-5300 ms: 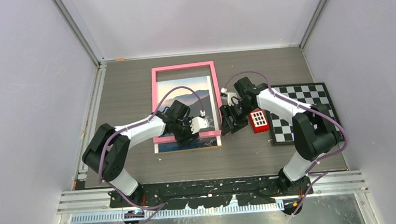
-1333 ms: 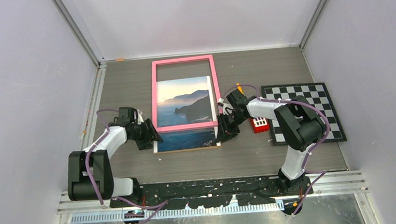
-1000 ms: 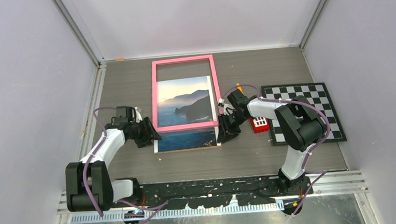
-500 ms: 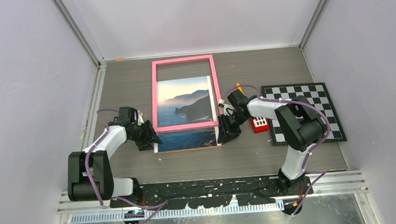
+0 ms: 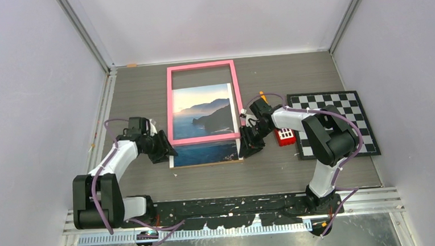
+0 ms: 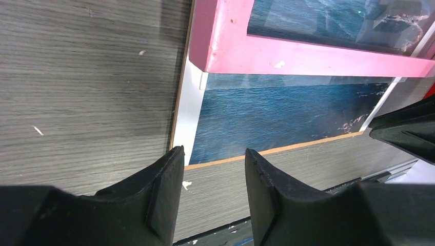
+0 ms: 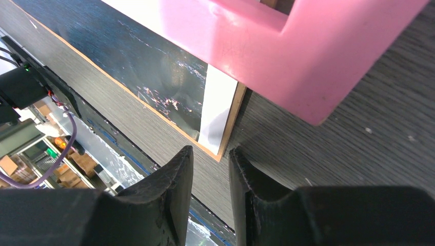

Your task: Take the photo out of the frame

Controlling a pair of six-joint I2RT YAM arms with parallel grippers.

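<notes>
From above, the frame (image 5: 205,139) has slid up the bench (image 5: 139,93) since seconds ago, so the photo (image 5: 205,153) pokes past its near bar, half freed. The left pincer (image 5: 167,153) is now at the photo's near left corner, the right pincer (image 5: 244,149) at its near right. The left wrist alone shows jaws half apart, empty, and a brown board (image 6: 287,150) under the photo. The right wrist shows jaws narrow, empty, above that board's corner.
</notes>
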